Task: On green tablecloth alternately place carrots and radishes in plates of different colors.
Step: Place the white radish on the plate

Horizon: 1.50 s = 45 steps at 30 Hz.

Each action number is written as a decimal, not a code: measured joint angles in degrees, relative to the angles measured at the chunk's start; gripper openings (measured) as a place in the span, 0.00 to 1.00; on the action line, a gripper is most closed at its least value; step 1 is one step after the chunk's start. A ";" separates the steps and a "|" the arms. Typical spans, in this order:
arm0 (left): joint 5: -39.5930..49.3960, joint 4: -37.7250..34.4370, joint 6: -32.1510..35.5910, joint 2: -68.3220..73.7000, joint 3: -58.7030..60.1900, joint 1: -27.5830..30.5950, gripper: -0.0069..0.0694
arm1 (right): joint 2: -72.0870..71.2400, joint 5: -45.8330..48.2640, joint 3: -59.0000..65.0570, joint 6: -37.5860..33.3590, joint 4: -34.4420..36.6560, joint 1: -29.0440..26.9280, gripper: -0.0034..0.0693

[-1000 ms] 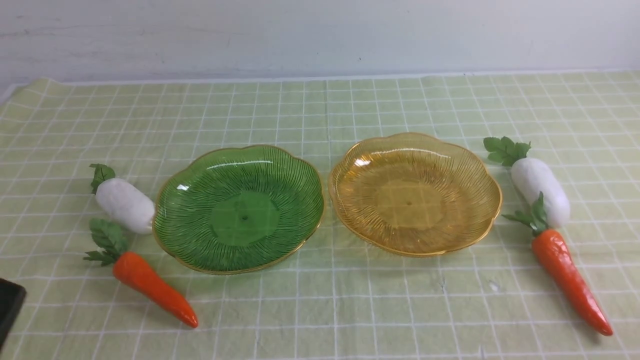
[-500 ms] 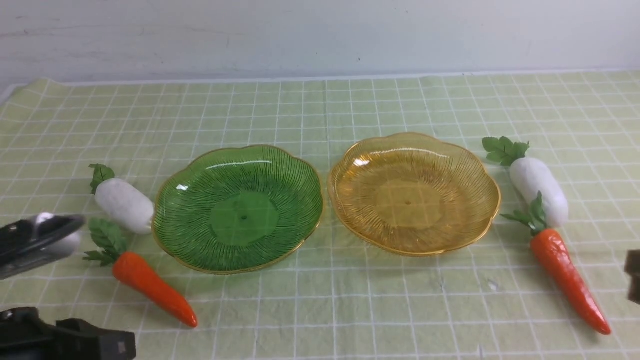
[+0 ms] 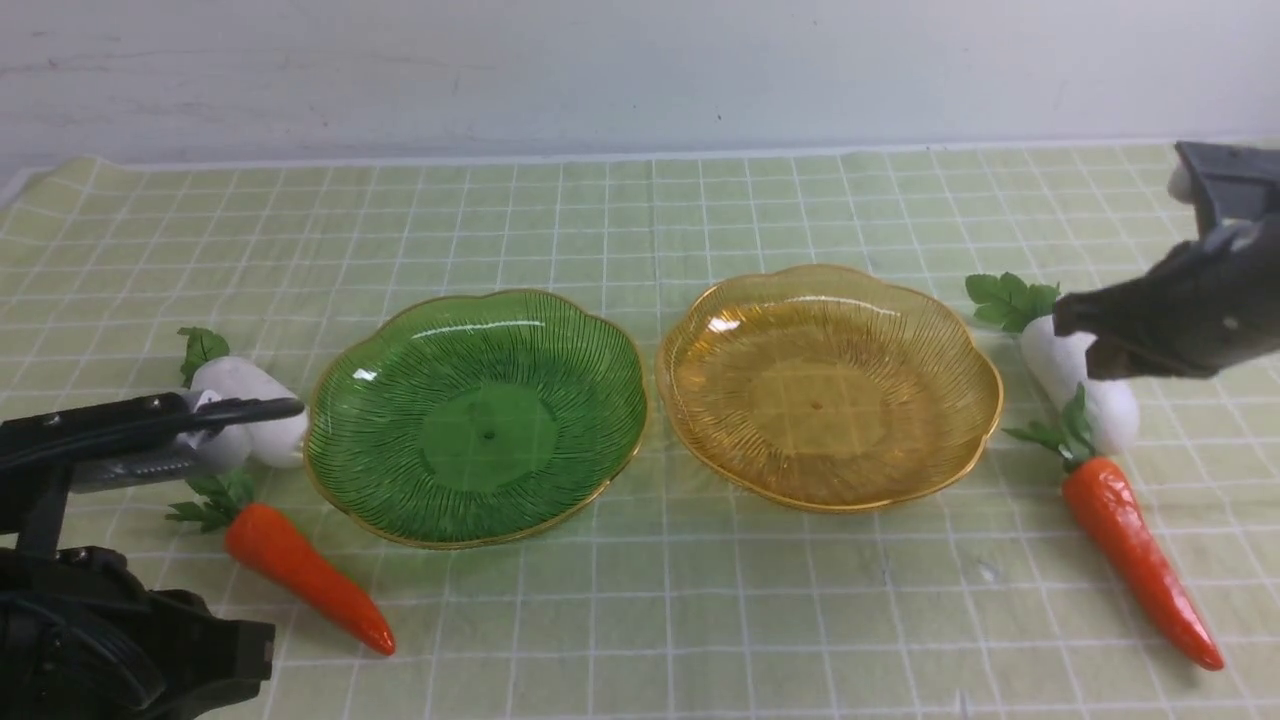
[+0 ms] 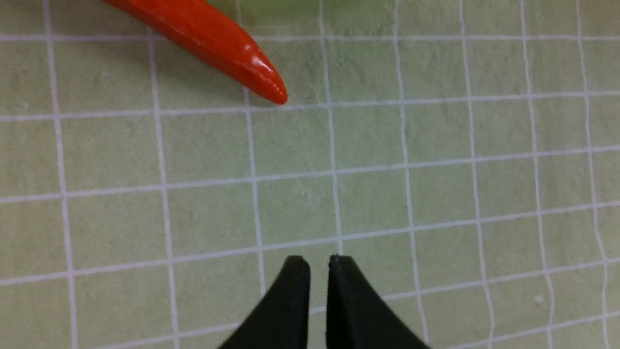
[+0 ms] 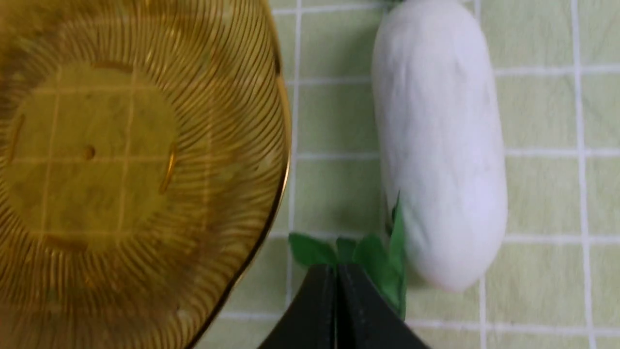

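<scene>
1. Right jaws: pressed together, empty, over the right carrot's (image 3: 1135, 555) leaves, just beside the right radish (image 3: 1100, 405). The radish's long axis runs alongside the amber plate (image 3: 985, 400).
2. Left jaws: a crack apart, empty, over bare cloth (image 4: 436, 194), with the left carrot's (image 3: 300, 575) tip near.
3. Each arm likely serves its own side.

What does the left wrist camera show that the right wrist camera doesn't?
Only the left wrist view: the pointed tip of a glossy orange toy carrot and the left gripper, fingertips slightly apart. Only the right wrist view: the ribbed amber plastic plate, the matte white toy radish, green leaves, and the right gripper, shut. Both: the pale green grid-lined tablecloth.
</scene>
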 joint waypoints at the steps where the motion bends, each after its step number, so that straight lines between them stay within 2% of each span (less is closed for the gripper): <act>1: 0.00 0.00 -0.12 0.00 0.00 0.00 0.17 | 3.30 1.38 -3.80 0.54 -1.13 0.00 0.05; 4: 0.14 0.00 -0.28 0.00 -0.01 0.00 0.18 | 9.73 4.61 -10.42 1.43 -3.18 0.00 0.05; 10: 0.33 0.00 -0.46 0.00 -0.01 0.00 0.18 | 20.45 18.34 -26.42 2.09 -6.45 0.00 0.09; 14: 0.28 0.00 -0.53 0.00 -0.01 0.00 0.19 | 21.38 20.89 -31.68 2.09 -6.62 0.00 0.11; 18: 0.16 0.00 -0.60 0.00 -0.01 0.00 0.22 | 21.38 20.59 -32.87 1.53 -7.23 0.00 0.19; 21: 0.17 0.00 -0.67 0.00 -0.01 0.00 0.28 | 22.42 19.35 -32.87 0.51 -9.39 0.00 0.40; 23: 0.17 0.00 -0.67 0.00 -0.01 0.00 0.31 | 23.16 18.91 -32.87 0.42 -11.05 0.00 0.52; 24: 0.17 0.00 -0.67 0.00 -0.01 0.00 0.31 | 23.24 18.82 -32.87 0.42 -11.05 0.00 0.52; 25: 0.15 0.00 -0.67 0.00 -0.01 0.00 0.34 | 24.02 18.54 -32.87 0.99 -12.35 0.00 0.62; 28: 0.15 0.00 -0.67 0.00 -0.01 0.00 0.38 | 25.91 18.21 -32.87 2.59 -14.98 0.00 0.78; 31: 0.15 0.00 -0.67 0.00 -0.01 0.00 0.40 | 27.40 18.06 -32.87 3.02 -15.29 0.00 0.84; 35: 0.15 0.00 -0.67 0.00 -0.01 0.00 0.40 | 28.74 17.99 -32.87 3.16 -15.29 0.00 0.84; 38: 0.15 0.00 -0.67 0.00 -0.01 0.00 0.40 | 29.23 18.45 -32.87 3.16 -15.29 0.00 0.75; 39: 0.15 0.00 -0.89 0.00 -0.01 0.00 0.40 | 29.29 18.96 -32.87 3.16 -15.29 0.00 0.68; 45: 0.11 0.00 -2.80 0.00 -0.01 0.00 0.40 | 27.42 24.10 -35.45 3.26 -17.71 0.00 0.68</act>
